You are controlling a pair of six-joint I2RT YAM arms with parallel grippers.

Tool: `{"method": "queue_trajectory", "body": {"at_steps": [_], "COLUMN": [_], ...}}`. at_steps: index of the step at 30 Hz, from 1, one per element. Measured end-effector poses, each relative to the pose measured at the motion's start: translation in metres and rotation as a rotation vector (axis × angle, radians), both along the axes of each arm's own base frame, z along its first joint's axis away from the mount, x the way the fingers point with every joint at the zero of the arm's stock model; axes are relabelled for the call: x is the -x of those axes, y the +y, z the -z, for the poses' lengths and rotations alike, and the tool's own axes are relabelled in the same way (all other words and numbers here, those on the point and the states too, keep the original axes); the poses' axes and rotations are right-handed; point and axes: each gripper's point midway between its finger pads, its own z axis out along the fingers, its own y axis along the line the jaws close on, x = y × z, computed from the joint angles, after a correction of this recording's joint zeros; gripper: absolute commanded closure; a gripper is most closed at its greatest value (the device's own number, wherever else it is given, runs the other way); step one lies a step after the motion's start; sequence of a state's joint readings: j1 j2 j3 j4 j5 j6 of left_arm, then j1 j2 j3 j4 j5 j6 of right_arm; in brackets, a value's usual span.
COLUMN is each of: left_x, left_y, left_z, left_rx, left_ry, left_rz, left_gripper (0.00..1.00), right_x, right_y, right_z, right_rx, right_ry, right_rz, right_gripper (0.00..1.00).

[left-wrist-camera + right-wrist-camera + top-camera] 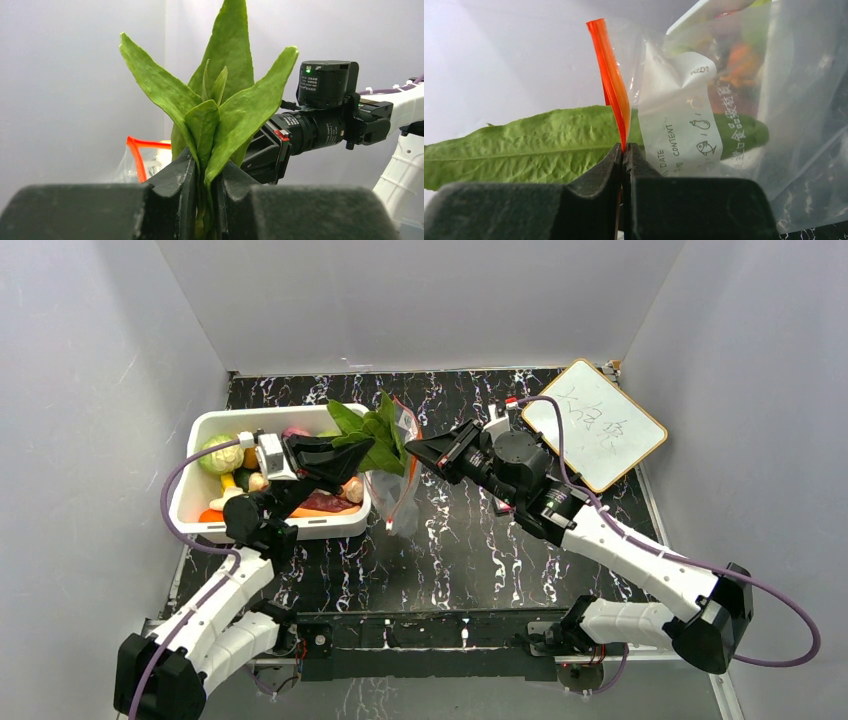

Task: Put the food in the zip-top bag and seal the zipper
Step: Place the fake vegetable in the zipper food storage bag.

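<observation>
My left gripper clamps the leafy green by its stem, leaves at the mouth of the zip-top bag. My right gripper pinches the zipper, suspending the bag beside the white bin. I judge loading barely begun: other food lies in the bin, and the zipper is unsealed.

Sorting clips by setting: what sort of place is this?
Likely a robot test cell, not a kitchen: grey walls box in a black marbled table, and the food in the white bin is toy produce.
</observation>
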State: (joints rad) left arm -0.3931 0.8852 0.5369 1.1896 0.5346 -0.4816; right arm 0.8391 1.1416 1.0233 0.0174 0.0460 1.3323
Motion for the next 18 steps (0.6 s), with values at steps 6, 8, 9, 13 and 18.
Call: {"method": "queue_trajectory", "body": {"at_steps": [6,8,9,13,18], "left_x": [-0.003,-0.004,-0.004,-0.006,-0.008], "left_y": [-0.007,-0.009,-0.009,-0.01,-0.014], "left_z": [0.011,0.017,0.019,0.037,0.055], "left_rx": [-0.04,-0.062,-0.069,-0.087,-0.078], "left_ry": [0.011,0.014,0.018,0.067,0.137], "left_rz": [0.026,0.028,0.024,0.027,0.067], "left_gripper": [1.0,0.98,0.96,0.94,0.89], "right_x": [0.001,0.002,0.002,0.004,0.004], "right_y": [0.007,0.01,0.01,0.012,0.013], "right_z": [0.009,0.008,0.008,0.005,-0.005], "right_rx": [-0.006,-0.018,-0.02,-0.037,-0.068], "right_ry": [0.039,0.042,0.044,0.045,0.024], "right_rz": [-0.026,-0.037,-0.041,-0.053,-0.054], "right_gripper": [1.0,1.0,1.0,1.0,1.0]}}
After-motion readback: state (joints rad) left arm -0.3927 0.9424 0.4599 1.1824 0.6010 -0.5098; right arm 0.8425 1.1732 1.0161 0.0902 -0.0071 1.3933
